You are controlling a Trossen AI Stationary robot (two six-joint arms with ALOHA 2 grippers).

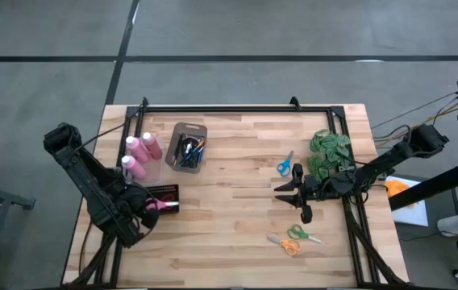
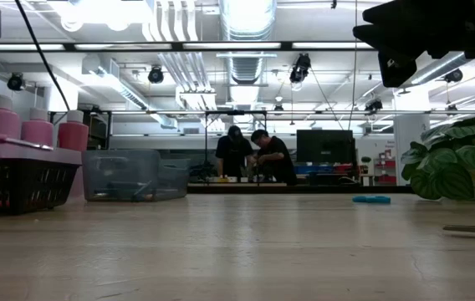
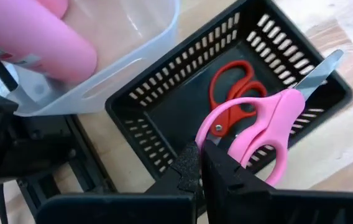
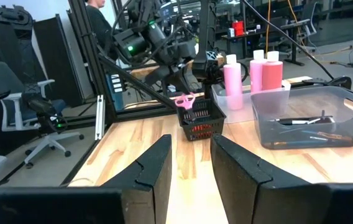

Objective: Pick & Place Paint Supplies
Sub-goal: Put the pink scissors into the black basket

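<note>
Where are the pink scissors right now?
In the left wrist view the pink scissors are pinched in the shut left gripper over the black basket, above red scissors, on the table's left side beside the pink bottles.

Black basket (image 1: 164,193) – red scissors (image 3: 229,93) inside; plant (image 1: 328,151) – blue scissors (image 1: 285,164) near.

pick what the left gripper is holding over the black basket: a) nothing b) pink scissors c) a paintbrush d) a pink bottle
b: the left gripper is shut on the pink scissors above the black basket, which already holds red scissors.
</note>
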